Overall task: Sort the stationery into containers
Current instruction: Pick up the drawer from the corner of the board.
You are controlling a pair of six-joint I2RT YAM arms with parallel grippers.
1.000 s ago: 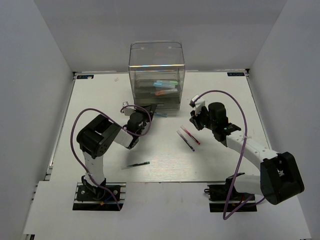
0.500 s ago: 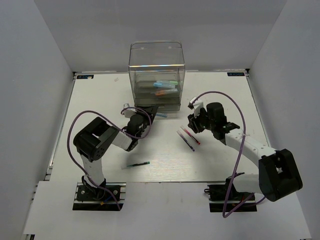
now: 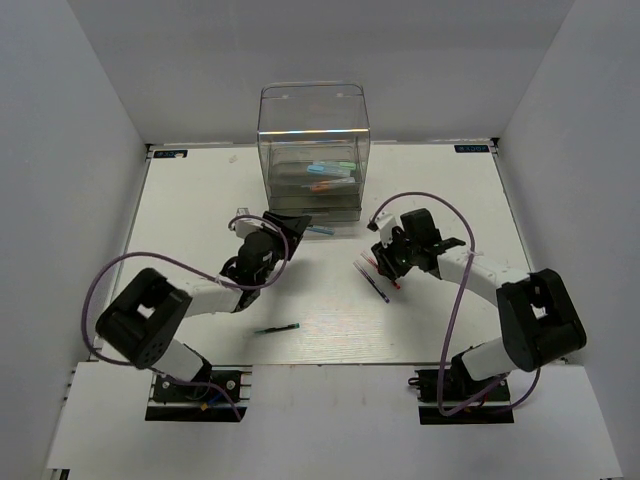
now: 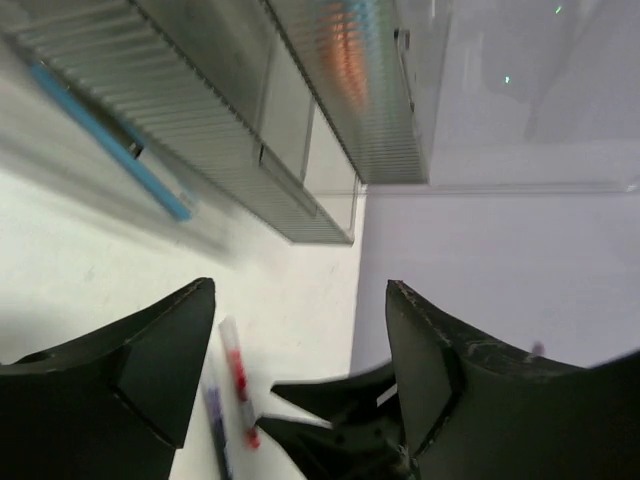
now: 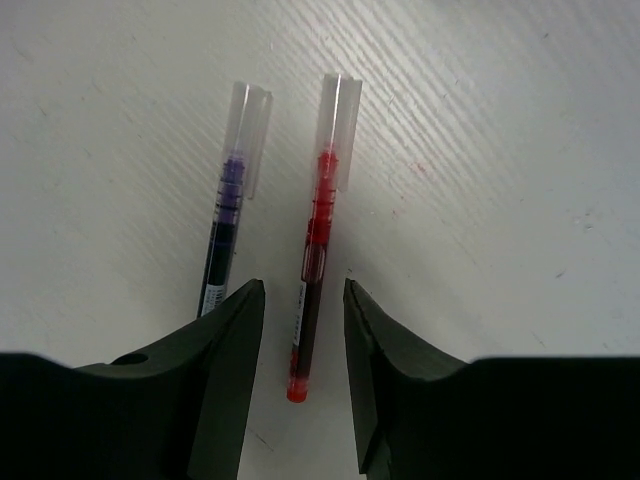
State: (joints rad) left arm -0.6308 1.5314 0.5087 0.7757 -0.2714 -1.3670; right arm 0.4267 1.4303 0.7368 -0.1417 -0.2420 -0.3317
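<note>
The right gripper (image 5: 302, 292) hangs open over the red pen (image 5: 318, 235). One finger sits on each side of the end away from its clear cap, and neither is closed on it. The dark purple pen (image 5: 228, 215) lies just beside it on the bench (image 3: 450, 190). The left gripper (image 4: 300, 290) is spread wide and empty near the drawer unit (image 3: 313, 140). A blue pen (image 3: 320, 231) lies by the unit's base. A dark green pen (image 3: 277, 328) lies nearer, well apart.

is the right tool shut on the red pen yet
Open. In the right wrist view the right tool straddles the red pen, with table showing on both sides of it.
</note>
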